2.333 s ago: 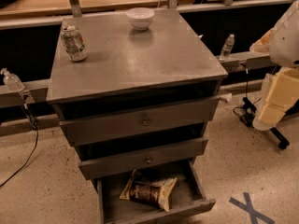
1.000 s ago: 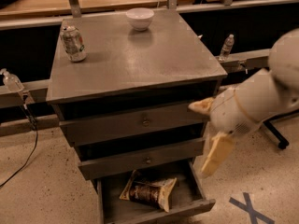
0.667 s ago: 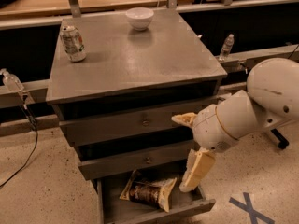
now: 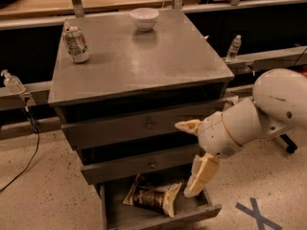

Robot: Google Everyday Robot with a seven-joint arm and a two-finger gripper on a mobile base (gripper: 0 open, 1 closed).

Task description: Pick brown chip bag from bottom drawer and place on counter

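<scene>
The brown chip bag [image 4: 152,196] lies flat in the open bottom drawer [image 4: 165,220], dark brown with cream edges. My gripper [image 4: 183,159] hangs at the drawer's right side, on a white arm coming in from the right. It is open: one cream finger [image 4: 188,126] points left in front of the upper drawer, the other [image 4: 200,175] points down into the bottom drawer, just right of the bag and apart from it. The grey counter [image 4: 144,61] is above.
A silver soda can [image 4: 76,43] stands at the counter's back left and a white bowl [image 4: 144,18] at the back middle. A water bottle [image 4: 233,47] and a pump bottle [image 4: 12,83] stand on rails either side. Blue tape cross [image 4: 256,215] on the floor.
My arm has swung in from the far right and dropped, bringing the gripper left and down to the right side of the open bottom drawer. The bag has not moved.
</scene>
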